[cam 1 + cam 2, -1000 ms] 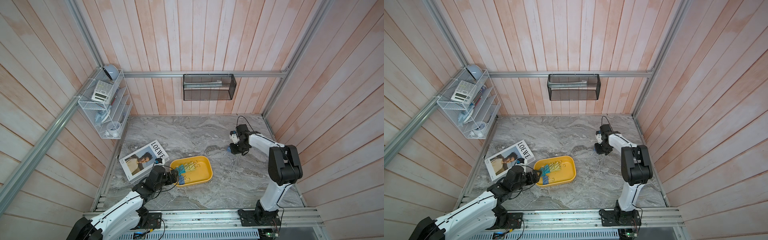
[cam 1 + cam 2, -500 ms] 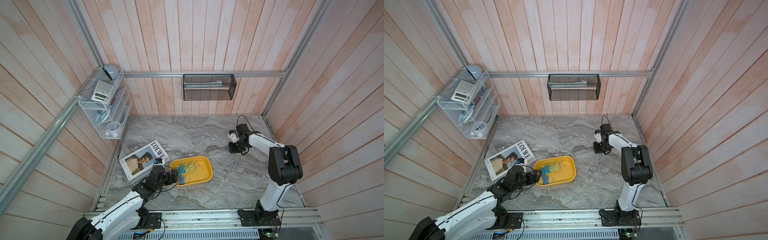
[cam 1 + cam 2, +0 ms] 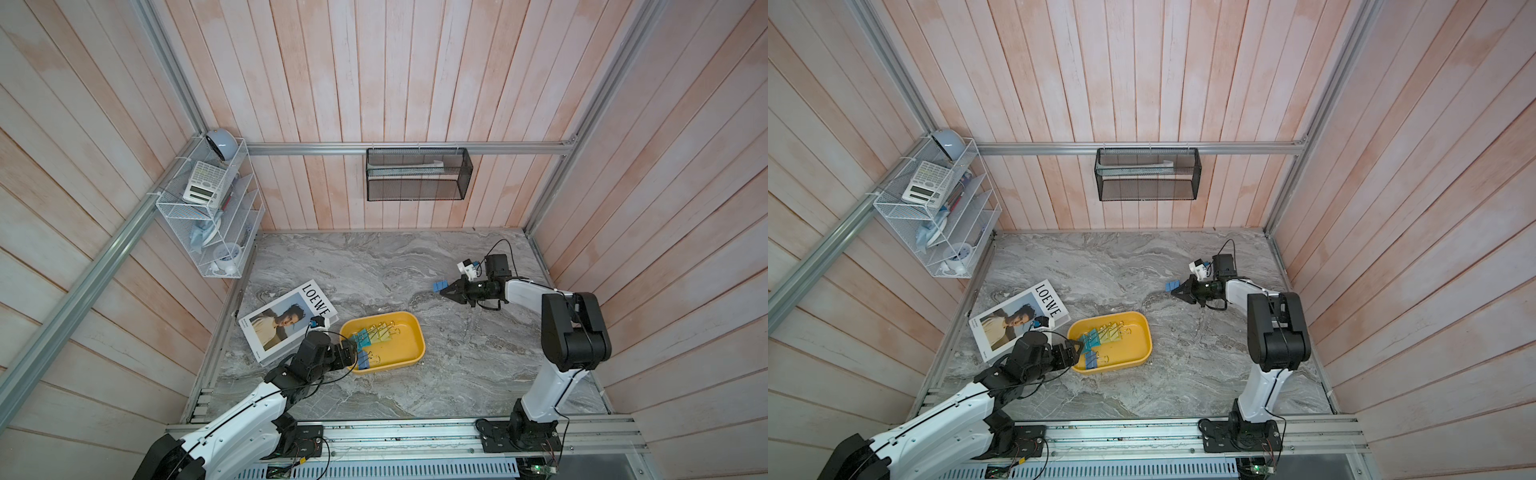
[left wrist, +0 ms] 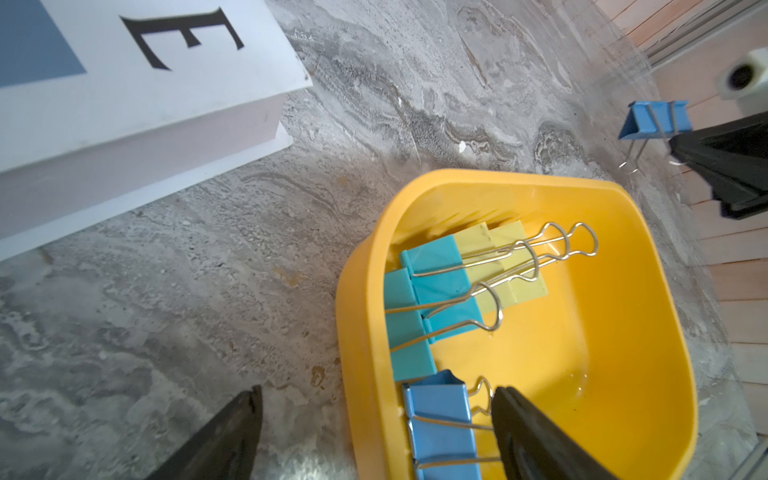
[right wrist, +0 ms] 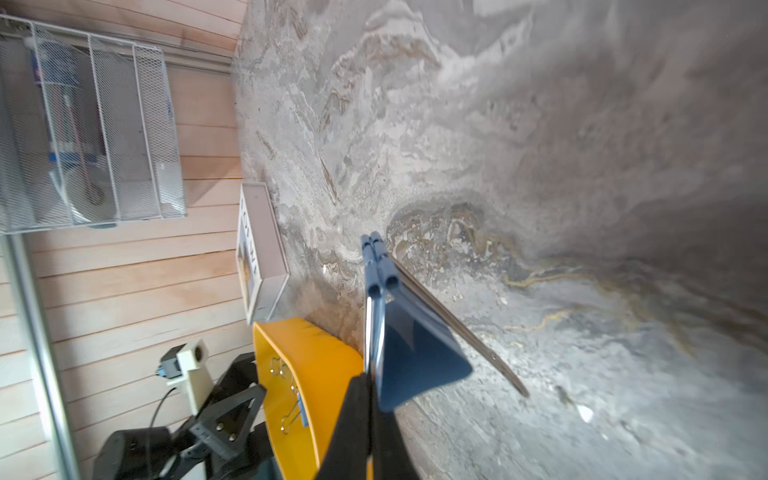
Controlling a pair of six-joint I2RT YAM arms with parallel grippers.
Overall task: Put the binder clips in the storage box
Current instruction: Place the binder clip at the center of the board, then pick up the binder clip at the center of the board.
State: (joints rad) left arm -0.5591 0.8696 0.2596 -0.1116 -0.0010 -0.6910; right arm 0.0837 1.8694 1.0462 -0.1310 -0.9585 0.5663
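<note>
The yellow storage box (image 3: 401, 351) (image 3: 1127, 347) lies on the marble table near the front. Inside it are teal binder clips (image 4: 436, 282), pale yellow ones (image 4: 511, 266) and a blue one (image 4: 440, 415). My left gripper (image 3: 353, 357) (image 4: 376, 395) stands open across the box's left wall, with the blue clip between its fingers but not squeezed. My right gripper (image 3: 446, 289) (image 5: 369, 380) is to the right, behind the box. It is shut on one wire handle of another blue binder clip (image 3: 439, 286) (image 5: 415, 353) (image 4: 656, 118), whose other handle hangs free.
A LOEWE magazine (image 3: 286, 324) lies just left of the box, beside my left arm. A white wire rack (image 3: 216, 216) hangs on the left wall and a black mesh basket (image 3: 417, 174) on the back wall. Wooden walls close in the table.
My right gripper has shut on the blue clip's handle and shifted a little to the left with it. The left arm has not moved.
</note>
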